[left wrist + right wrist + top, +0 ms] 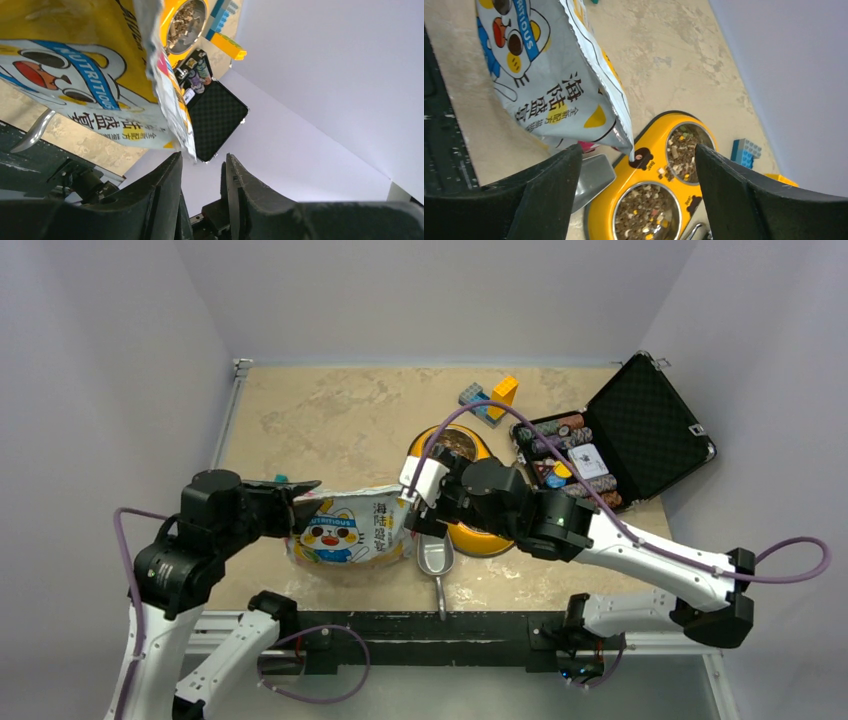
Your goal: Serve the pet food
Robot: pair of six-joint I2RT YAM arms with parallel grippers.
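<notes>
The pet food bag (345,528), glossy white and orange with a cartoon cat, is between the arms, its upper edge raised well above the table. It also shows in the left wrist view (75,75) and the right wrist view (549,85). Brown kibble (648,212) fills both steel bowls of a yellow feeder (624,182), which my right arm mostly hides in the top view (470,538). My left gripper (202,157) is open at the bag's left end, with the bag's edge just beyond its fingertips. My right gripper (638,150) is wide open at the bag's right corner, over the feeder.
A metal scoop (437,560) lies next to the feeder near the front edge. An open black case with poker chips (610,440) stands at the right. Toy bricks (490,400) lie behind the feeder. A small teal object (282,479) sits by the left gripper.
</notes>
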